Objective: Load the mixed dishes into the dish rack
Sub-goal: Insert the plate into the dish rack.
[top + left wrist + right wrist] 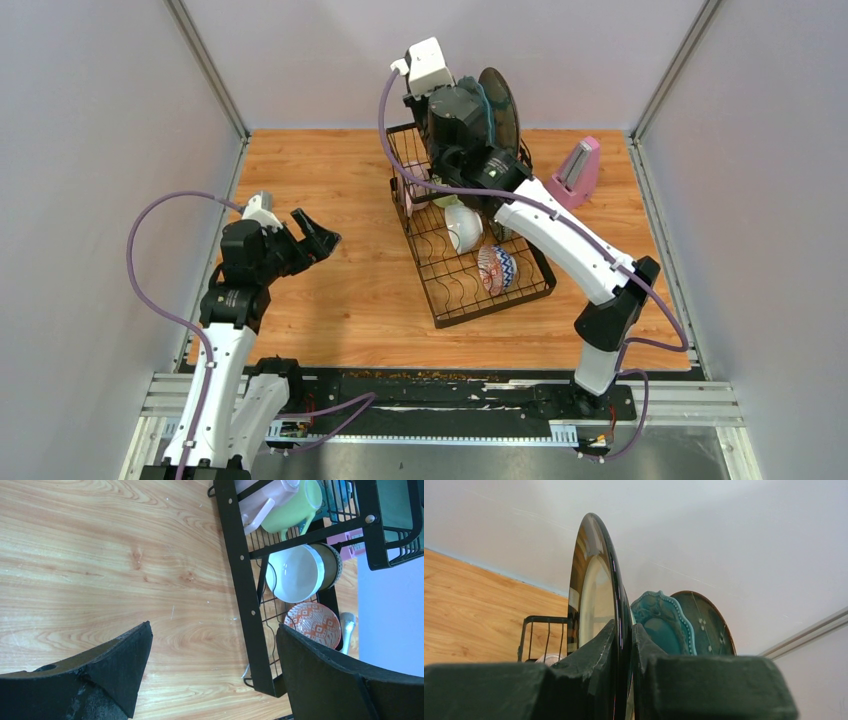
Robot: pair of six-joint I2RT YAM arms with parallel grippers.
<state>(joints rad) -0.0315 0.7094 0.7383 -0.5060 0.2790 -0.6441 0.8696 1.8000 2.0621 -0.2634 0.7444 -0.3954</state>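
Observation:
The black wire dish rack (pixel 497 306) (pixel 239 555) stands at the table's middle back. My right gripper (pixel 625 630) is shut on the rim of a glossy dark plate (pixel 596 580), held upright on edge over the rack's far end. Behind it stand a teal plate (pixel 661 625) and a dark speckled plate (pixel 706 625) (pixel 500 100). In the rack lie a white bowl (pixel 462 228) (pixel 292 572), a patterned bowl (pixel 496 268) (pixel 312 622), a pink mug (pixel 265 500) and a green mug (pixel 292 507). My left gripper (pixel 318 232) (pixel 214 630) is open over bare wood, left of the rack.
A pink metronome (pixel 577 172) stands right of the rack near the right wall. A silver microphone (pixel 346 625) lies just beyond the rack's far side. Grey walls close in the table on three sides.

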